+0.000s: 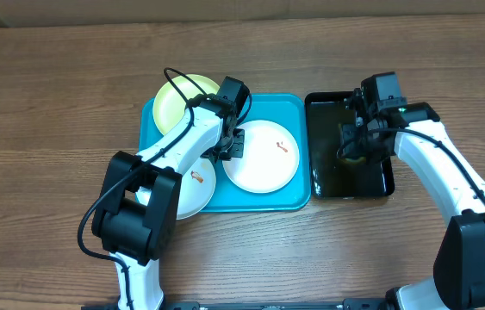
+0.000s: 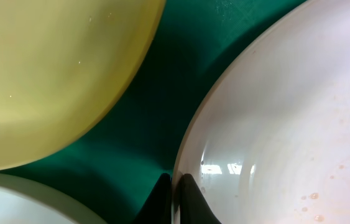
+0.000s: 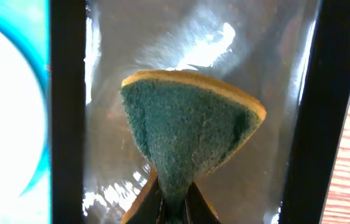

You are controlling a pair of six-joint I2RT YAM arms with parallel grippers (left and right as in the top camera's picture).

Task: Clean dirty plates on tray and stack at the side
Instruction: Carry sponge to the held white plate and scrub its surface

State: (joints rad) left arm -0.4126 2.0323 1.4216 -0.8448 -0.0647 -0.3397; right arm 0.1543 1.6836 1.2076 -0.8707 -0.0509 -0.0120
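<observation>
Left tool [image 2: 175,198] is clamped on the rim of the central white plate [image 1: 261,155], one finger on each side of the lip. It grips the plate's left edge, where the plate rests in the turquoise tray [image 1: 298,108]. Right tool [image 3: 175,204] is pinched together on a sponge [image 3: 187,130]. The sponge's green scouring face is toward the camera, and it hangs over the wet black tray [image 1: 350,185] just beside the turquoise one.

All three plates are at the tray. The central white one has a brown smear toward its right side and faint reddish specks. The yellow-green plate [image 1: 182,99] lies at the far left corner, its edge riding over the rim. The near white plate [image 1: 197,185], also smeared, seems to hang off the front-left corner onto the bench [image 1: 52,86], though the arm hides part of it.

I judge the plates to be stiff, light and glossy, so they will be slick once wet. Lying flat, a plate offers only its rim to take hold of, and the present pinch is narrow. Sponge pressure far from that grip could pivot the plate or pull it free, so wiping close to the held edge is safer. The sponge is soft and already folded in the pinch, so it should give under a light press.
</observation>
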